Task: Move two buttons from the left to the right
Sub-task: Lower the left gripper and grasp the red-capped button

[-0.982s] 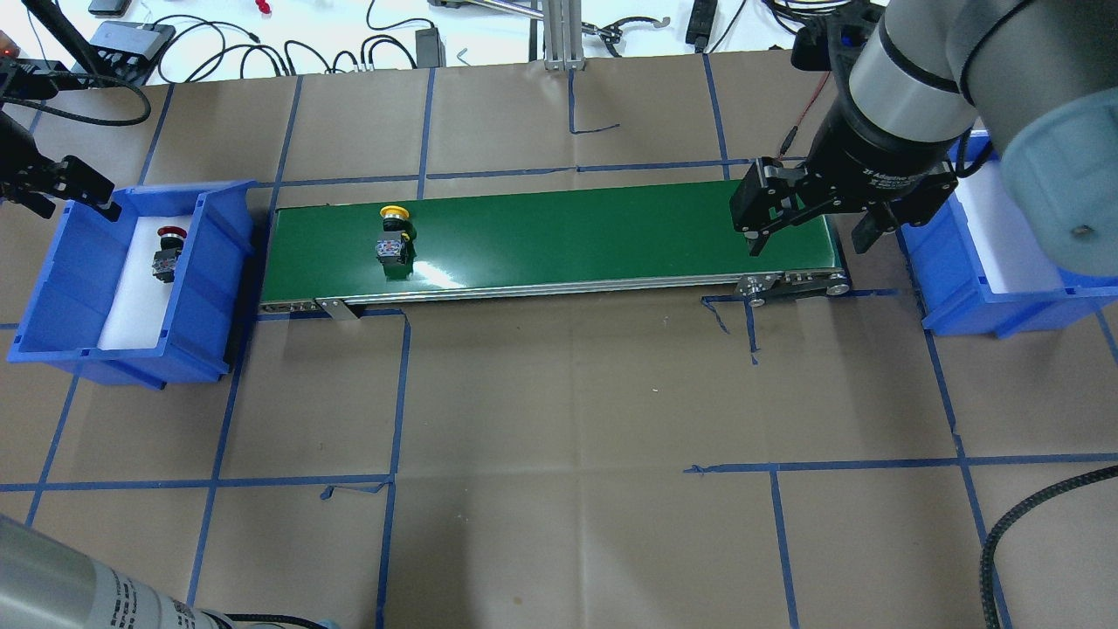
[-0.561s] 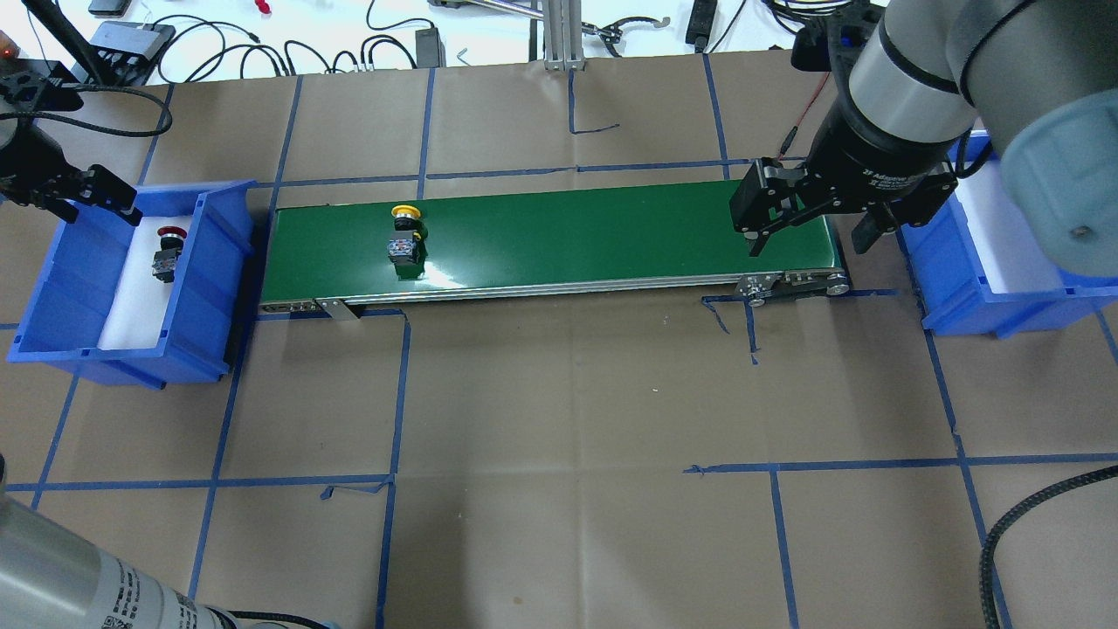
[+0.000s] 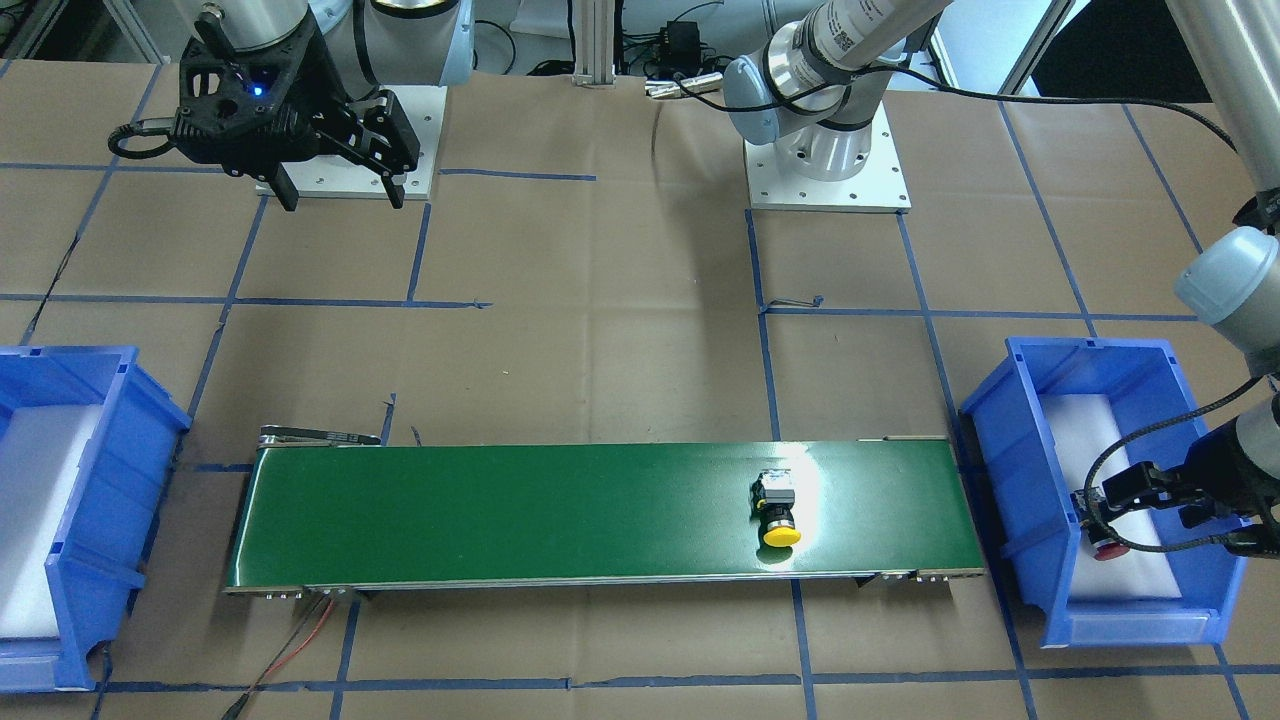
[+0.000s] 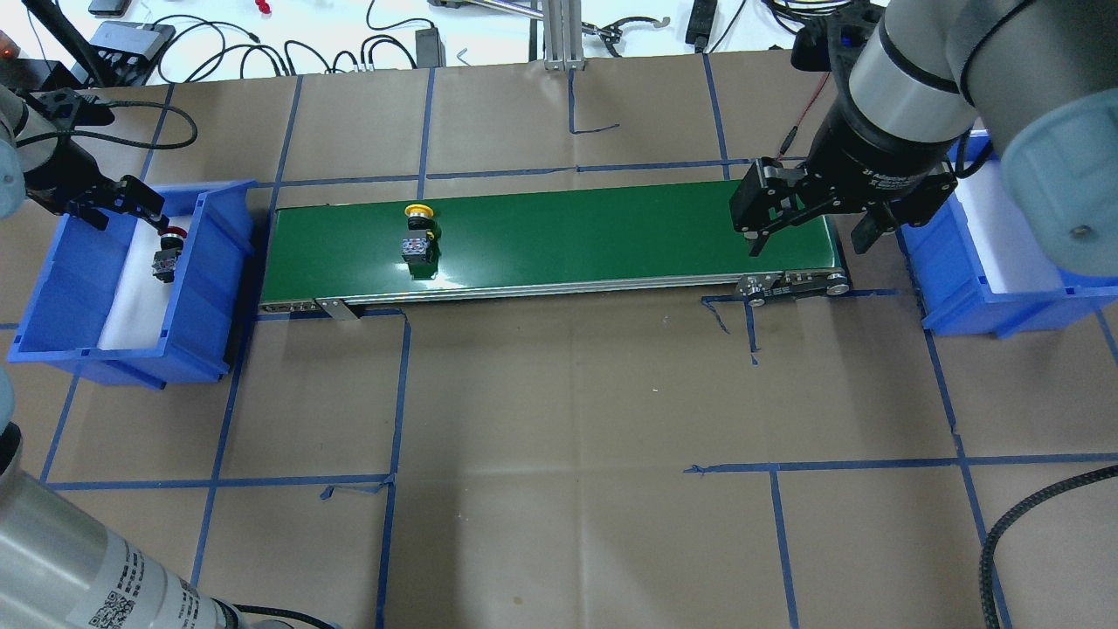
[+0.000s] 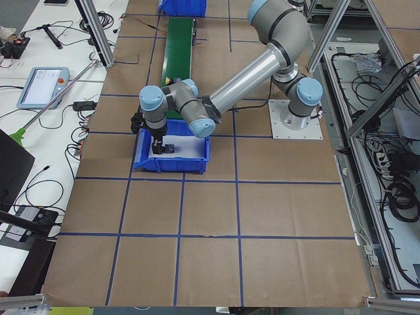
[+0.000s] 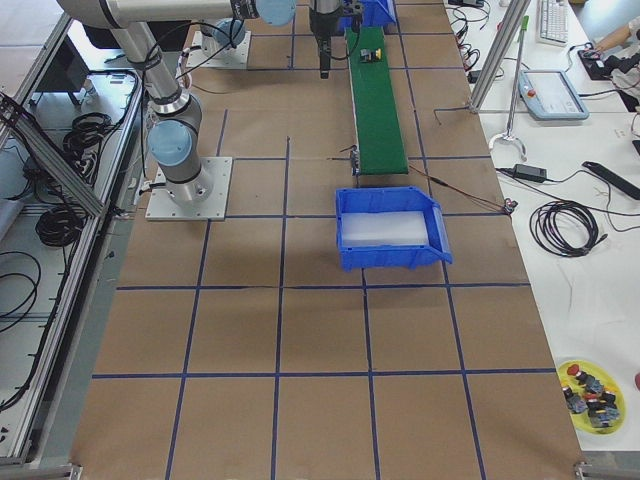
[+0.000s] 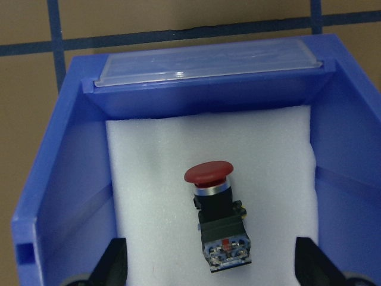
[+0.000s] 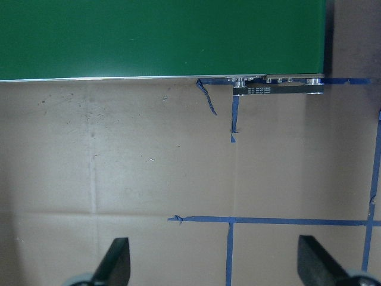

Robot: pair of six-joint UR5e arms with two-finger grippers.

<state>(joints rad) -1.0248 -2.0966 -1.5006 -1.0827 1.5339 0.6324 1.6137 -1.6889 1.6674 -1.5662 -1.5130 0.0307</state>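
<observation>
Yellow button (image 4: 419, 231) has ridden further along the green belt (image 4: 611, 236) toward 3 o'clock, lying on its side. Left gripper (image 4: 127, 210) has slid in over the blue bin (image 4: 214, 262) at the belt's 9 o'clock end. Its fingers are spread wide and empty, seemingly just above the red button (image 7: 215, 217) on white foam (image 7: 149, 179). Right gripper (image 4: 810, 240) hangs wide open and empty over the table beside the belt's 3 o'clock end.

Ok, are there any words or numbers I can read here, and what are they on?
"Adaptive": white print on the right arm's black wrist collar; the rest of that line is blurred.
Left arm's sticker: a square code and print, too small to read.
Red button, yellow button: no writing I can make out.
</observation>
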